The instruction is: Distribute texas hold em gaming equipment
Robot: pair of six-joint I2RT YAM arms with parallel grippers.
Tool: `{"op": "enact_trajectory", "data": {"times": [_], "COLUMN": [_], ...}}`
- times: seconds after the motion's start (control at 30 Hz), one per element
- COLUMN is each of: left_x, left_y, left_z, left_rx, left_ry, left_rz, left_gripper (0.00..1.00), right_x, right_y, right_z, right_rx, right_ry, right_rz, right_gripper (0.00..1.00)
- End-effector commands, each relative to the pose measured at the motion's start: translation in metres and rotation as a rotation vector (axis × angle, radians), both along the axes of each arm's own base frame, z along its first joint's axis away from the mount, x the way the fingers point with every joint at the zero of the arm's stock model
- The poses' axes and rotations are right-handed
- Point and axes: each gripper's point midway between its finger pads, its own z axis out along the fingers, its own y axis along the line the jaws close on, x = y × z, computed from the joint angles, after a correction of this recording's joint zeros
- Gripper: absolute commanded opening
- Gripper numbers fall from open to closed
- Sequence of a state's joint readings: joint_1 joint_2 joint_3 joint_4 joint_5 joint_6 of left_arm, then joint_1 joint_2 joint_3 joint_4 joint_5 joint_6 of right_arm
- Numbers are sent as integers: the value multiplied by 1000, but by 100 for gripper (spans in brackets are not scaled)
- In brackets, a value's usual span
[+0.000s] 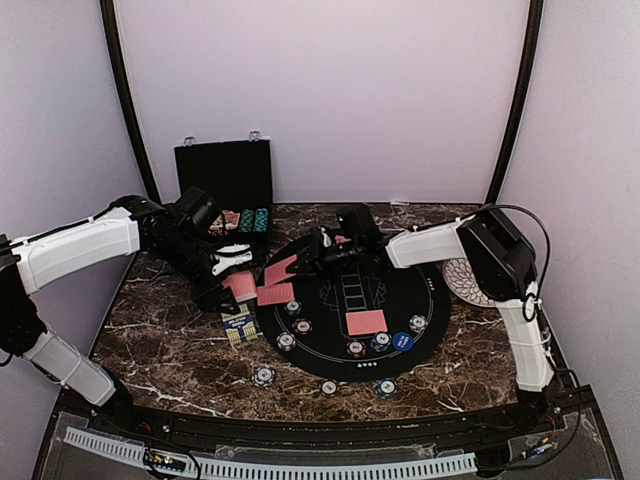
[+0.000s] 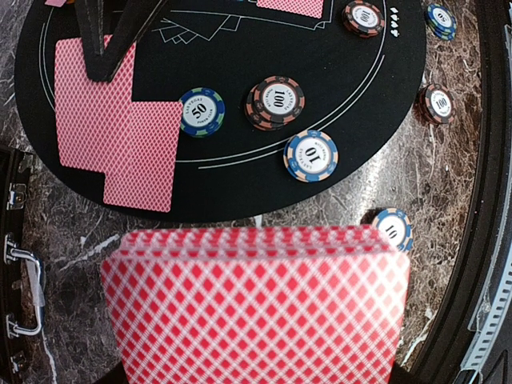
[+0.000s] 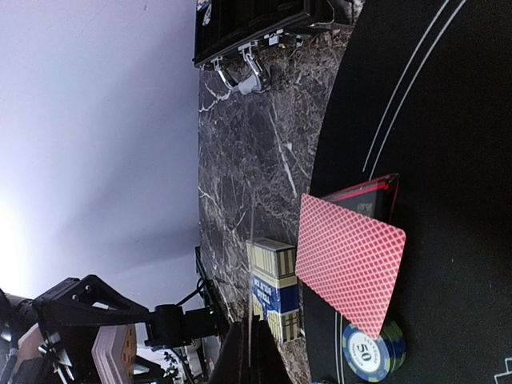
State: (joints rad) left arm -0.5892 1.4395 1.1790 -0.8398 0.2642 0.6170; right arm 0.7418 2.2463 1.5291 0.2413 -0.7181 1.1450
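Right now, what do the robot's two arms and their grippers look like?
Both arms have boxy white link covers with black joints: left arm, right arm. A thin black cable loops beside the right arm's black elbow housing. The left gripper is black with a white finger piece; the right gripper is all black.

An open black hinged case point(image 1: 224, 172) was seen at the back left of the marble table point(image 1: 160, 345); a round black mat point(image 1: 325, 347) was laid at centre, a white patterned plate point(image 1: 460, 279) set by its right edge.
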Motion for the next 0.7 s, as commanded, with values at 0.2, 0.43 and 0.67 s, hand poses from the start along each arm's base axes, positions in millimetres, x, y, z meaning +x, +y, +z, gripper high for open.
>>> {"op": "enact_trajectory", "data": {"times": [0.2, 0.43, 0.67], "left_x": [-4, -5, -4], "left_y": [1, 2, 0], "left_z": [11, 12, 13], "left_rx": [-20, -21, -25], "left_ry": [-20, -21, -17], "left_rz": [-9, -9, -9], "left_gripper": [0, 0, 0], "right_x": [7, 7, 5], "right_y": [24, 22, 12], "right_z": [-23, -31, -23], "right_rx": [-91, -153, -193], "right_ry": [-34, -39, -76], "right_rz": [8, 16, 12], "right_gripper": [0, 14, 40]}}
